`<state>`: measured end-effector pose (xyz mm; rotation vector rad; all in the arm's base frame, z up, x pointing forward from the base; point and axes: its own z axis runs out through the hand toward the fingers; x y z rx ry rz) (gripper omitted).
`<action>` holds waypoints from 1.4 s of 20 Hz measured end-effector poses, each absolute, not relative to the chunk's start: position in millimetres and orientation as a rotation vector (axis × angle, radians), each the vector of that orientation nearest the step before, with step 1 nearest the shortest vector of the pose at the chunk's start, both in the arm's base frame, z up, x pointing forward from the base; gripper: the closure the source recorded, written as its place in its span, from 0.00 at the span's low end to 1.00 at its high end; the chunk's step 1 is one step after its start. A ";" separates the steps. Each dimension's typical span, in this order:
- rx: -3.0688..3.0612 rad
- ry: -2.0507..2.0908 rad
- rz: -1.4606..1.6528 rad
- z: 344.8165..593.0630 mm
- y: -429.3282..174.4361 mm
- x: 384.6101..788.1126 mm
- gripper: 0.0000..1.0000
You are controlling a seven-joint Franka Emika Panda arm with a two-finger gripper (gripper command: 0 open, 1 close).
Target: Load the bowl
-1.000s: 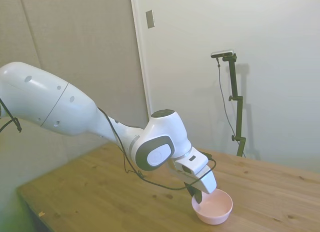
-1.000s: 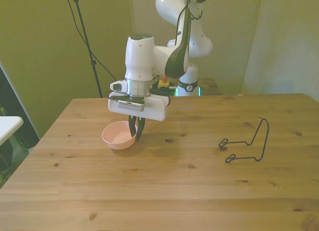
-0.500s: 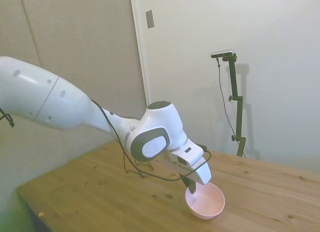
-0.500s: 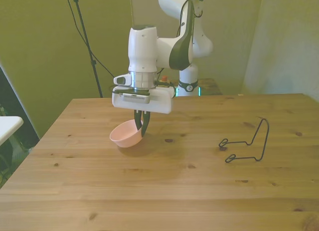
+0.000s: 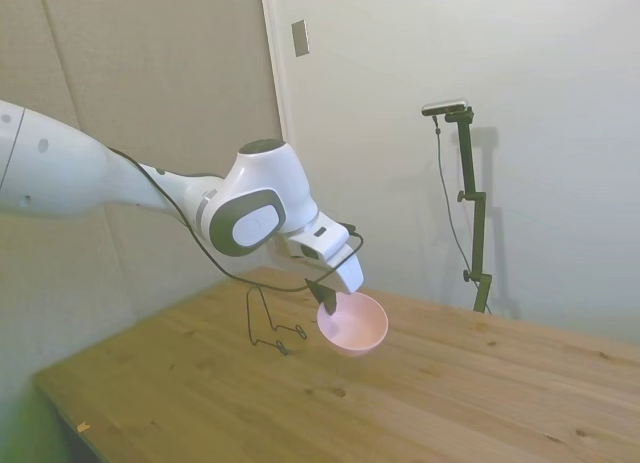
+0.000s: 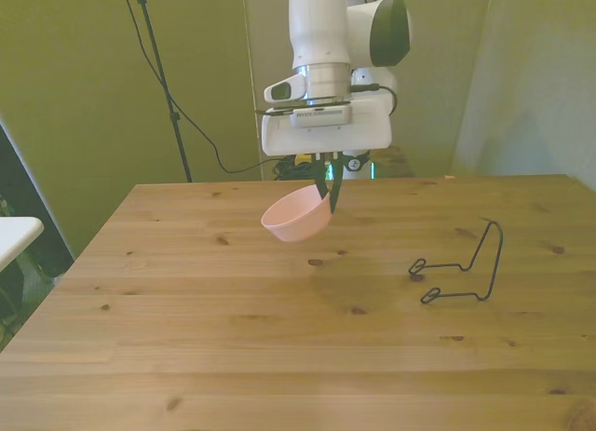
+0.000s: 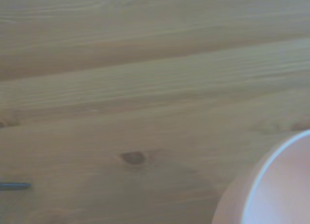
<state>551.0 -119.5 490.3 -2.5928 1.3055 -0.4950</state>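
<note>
Pink bowl (image 6: 296, 215) is hanging tilted above the wooden surface (image 6: 279, 356), its rim pinched by the claw (image 6: 328, 194); the wrist view is cutting off most of it. Nothing is showing inside. A wire rack (image 6: 461, 266) is sitting well apart.

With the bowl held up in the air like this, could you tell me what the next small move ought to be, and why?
Probably carry it sideways toward the wire rack. The gripper is shut on the bowl by its rim, tilted and clear of the table, while the rack stands apart toward the front view's right, with nothing in it.
</note>
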 end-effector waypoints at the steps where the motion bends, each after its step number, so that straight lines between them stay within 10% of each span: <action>1: -2.599 1.285 -0.495 493.2 -109.1 554.0 1.00; 28: -2.370 0.802 -0.220 464.4 0.3 582.7 1.00</action>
